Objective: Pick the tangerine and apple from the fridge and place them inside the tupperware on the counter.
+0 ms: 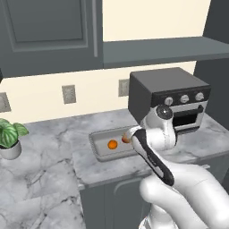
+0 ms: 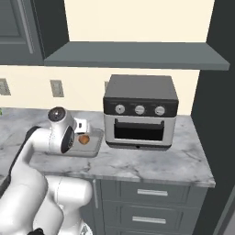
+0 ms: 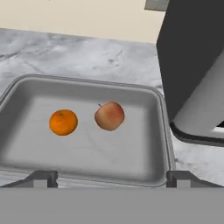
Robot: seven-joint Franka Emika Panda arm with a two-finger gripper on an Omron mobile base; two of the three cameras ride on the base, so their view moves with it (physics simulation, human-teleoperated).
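Two smooth round fruits, tangerine (image 3: pixel 63 122) and apple (image 3: pixel 110 116), inside rounded grey tupperware (image 3: pixel 83 84).

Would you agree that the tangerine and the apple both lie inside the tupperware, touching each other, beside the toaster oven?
Not quite: in the hand view the tangerine and the apple lie apart, not touching. Both are inside the tupperware, beside the toaster oven.

Pincer (image 3: pixel 112 178) spread wide, empty, angled downward.

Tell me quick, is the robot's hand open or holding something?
End effector: open, holding nothing; the tangerine and apple lie in the tupperware.
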